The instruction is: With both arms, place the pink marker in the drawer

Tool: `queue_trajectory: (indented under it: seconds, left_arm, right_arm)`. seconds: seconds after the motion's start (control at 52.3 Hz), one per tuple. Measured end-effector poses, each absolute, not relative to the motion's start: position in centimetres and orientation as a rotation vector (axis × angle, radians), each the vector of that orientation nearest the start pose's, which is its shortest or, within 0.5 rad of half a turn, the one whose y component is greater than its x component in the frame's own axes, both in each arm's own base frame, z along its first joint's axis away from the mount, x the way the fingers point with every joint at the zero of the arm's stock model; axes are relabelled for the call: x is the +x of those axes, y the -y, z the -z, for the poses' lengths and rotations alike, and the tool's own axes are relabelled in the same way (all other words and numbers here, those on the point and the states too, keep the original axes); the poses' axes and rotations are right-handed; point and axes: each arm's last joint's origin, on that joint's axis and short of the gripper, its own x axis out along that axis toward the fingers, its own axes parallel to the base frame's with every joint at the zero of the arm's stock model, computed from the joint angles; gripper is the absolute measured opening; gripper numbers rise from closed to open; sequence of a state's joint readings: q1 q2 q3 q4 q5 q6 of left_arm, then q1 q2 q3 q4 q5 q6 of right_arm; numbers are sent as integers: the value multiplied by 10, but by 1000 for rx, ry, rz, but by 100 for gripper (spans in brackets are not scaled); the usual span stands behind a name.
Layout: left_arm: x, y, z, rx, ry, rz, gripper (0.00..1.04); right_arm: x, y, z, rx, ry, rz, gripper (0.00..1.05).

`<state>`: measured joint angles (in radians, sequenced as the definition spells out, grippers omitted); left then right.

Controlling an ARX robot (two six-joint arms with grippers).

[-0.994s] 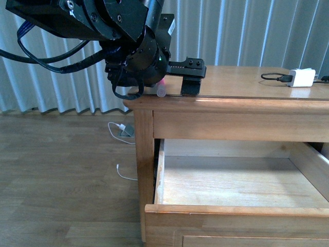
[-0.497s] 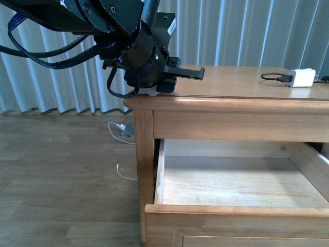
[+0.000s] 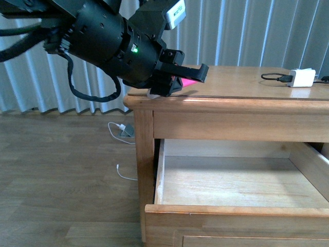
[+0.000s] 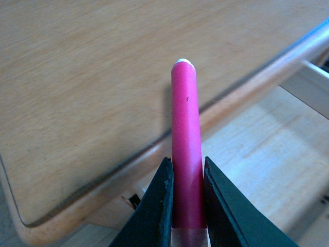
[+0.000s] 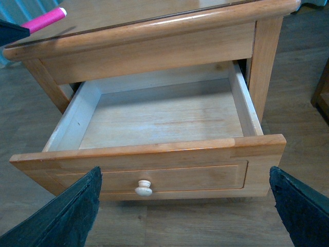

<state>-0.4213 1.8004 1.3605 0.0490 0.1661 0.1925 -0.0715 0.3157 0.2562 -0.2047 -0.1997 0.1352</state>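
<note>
My left gripper [image 3: 177,80] is shut on the pink marker [image 3: 189,82], holding it just above the left front corner of the wooden cabinet top [image 3: 241,85]. In the left wrist view the pink marker [image 4: 186,144] stands clamped between both black fingers [image 4: 160,211], its pale tip pointing away over the top's edge. The drawer [image 3: 231,180] is pulled out and its pale interior holds nothing. The right wrist view looks down on the drawer [image 5: 159,121] with its round knob [image 5: 143,189]; my right gripper [image 5: 185,206] hangs open in front of it. The pink marker [image 5: 45,19] shows at the far corner.
A white charger block [image 3: 302,77] with a black cable [image 3: 275,77] lies on the cabinet top at the back right. A white plug and cable [image 3: 122,129] lie on the wood floor left of the cabinet. Curtains hang behind.
My left arm has lifted and swung, raising the pink marker off the cabinet top's corner and tilting it. The drawer stays open as before.
</note>
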Motion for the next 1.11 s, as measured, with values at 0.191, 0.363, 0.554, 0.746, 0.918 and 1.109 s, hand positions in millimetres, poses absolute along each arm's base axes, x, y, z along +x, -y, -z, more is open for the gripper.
queue_trajectory:
  seconds: [0.191, 0.363, 0.554, 0.746, 0.918, 1.109]
  left_arm:
    - [347, 182, -267, 318, -347, 771, 14]
    - [339, 200, -233, 395, -419, 822, 14]
    - [354, 221, -194, 422, -477, 772, 14]
    - [370, 238, -170, 390, -528, 749, 14]
    - [377, 252, -160, 380, -542, 737, 14]
    - [378, 260, -157, 377, -545, 722, 20]
  right_arm:
    - [110, 2, -206, 170, -270, -110, 96]
    - [110, 2, -206, 170, -270, -110, 96]
    - [110, 2, -206, 170, -270, -110, 96]
    - [110, 2, -206, 170, -270, -110, 96]
    - [110, 2, -206, 170, -270, -110, 96]
    - [110, 2, -206, 170, -270, -110, 96]
